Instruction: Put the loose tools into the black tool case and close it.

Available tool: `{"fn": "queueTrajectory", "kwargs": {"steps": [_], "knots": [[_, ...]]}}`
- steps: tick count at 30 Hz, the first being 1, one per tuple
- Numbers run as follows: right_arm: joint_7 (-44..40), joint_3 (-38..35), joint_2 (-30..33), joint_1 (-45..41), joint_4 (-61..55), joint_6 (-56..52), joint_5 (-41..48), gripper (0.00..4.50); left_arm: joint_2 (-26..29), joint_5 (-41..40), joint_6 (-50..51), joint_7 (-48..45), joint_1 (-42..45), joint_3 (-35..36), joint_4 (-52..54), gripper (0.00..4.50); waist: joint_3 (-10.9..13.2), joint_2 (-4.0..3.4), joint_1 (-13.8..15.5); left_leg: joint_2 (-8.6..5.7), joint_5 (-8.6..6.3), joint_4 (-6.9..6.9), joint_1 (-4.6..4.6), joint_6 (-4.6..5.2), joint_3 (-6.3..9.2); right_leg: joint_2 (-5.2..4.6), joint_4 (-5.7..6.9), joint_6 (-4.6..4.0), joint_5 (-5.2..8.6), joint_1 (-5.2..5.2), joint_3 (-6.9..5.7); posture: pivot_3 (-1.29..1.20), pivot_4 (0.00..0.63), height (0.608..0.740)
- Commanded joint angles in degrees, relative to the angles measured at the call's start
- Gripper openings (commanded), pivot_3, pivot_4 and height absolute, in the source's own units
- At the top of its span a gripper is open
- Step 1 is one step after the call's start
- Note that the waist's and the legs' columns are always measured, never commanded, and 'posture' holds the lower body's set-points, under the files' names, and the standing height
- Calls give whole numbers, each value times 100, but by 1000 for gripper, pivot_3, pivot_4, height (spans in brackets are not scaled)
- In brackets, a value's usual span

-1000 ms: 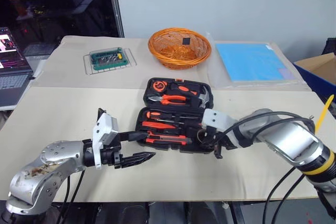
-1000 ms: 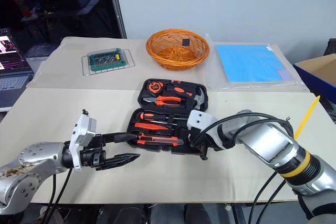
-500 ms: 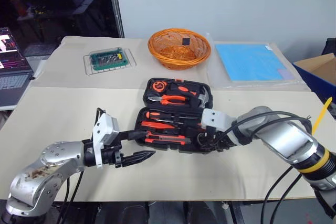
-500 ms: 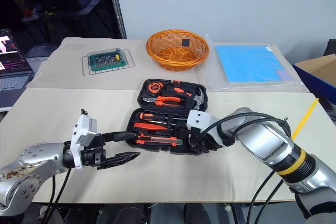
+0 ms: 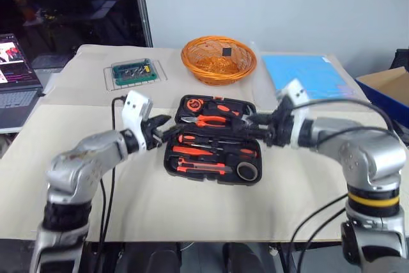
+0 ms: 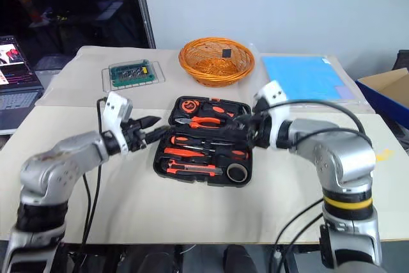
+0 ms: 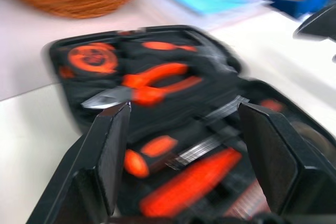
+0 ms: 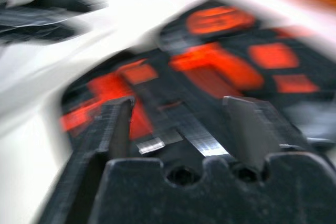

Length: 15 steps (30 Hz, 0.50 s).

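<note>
The right arm has lifted and both arms now flank the open tool case, the left gripper and the right gripper each empty with fingers wide. The right one was pinched shut low at the case's front corner (releasing something there, it seems). Tools sit in their recesses, so closing the lid looks next.
</note>
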<state>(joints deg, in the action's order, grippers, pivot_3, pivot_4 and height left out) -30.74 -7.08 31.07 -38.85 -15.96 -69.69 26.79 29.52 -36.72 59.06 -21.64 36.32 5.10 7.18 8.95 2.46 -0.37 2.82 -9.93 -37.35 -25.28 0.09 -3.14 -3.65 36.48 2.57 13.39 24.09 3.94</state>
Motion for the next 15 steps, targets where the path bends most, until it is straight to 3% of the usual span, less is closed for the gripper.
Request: {"fn": "queueTrajectory", "kwargs": {"steps": [1, 9, 10, 13, 15], "knots": [[853, 0, -302, -576, 1160, 62, -548, 4428, -358, 518, -14, 378, 992, -110, -1428, 3478, 0, 1, -23, -2, 0, 0, -1, 0, -2, 0, 4, 0, 1, 4, 2, 0, 150, 740], [1585, -295, -967, -1804, 3961, 803, -955, 4428, -583, 1511, -1086, -379, 2605, -496, -4771, 3478, 1, 0, -157, -5, 1, 47, -11, -1, 1, 1, 13, -8, 5, 31, 4, 0, 150, 740], [1528, -277, -962, -1880, 4215, 878, -967, 4192, -669, 1603, -1265, -445, 2802, -479, -5277, 3478, 1, 0, -159, -5, 1, 52, -13, -2, 1, 1, 8, -8, 5, 32, 2, 0, 150, 740], [1469, -293, -998, -2006, 4855, 1089, -1012, 3321, -806, 1840, -1723, -607, 3147, -384, -6382, 2767, 1, 0, -156, -6, 0, 54, -28, -2, 1, 1, -7, -8, 5, 37, -1, 0, 150, 740], [1457, -258, -1017, -2023, 5180, 1206, -1062, 2665, -862, 1981, -1958, -621, 3265, -340, -6854, 2038, 1, 0, -171, -5, 0, 56, -36, -2, 3, 1, -24, -5, 3, 36, -1, 0, 150, 740]]}}
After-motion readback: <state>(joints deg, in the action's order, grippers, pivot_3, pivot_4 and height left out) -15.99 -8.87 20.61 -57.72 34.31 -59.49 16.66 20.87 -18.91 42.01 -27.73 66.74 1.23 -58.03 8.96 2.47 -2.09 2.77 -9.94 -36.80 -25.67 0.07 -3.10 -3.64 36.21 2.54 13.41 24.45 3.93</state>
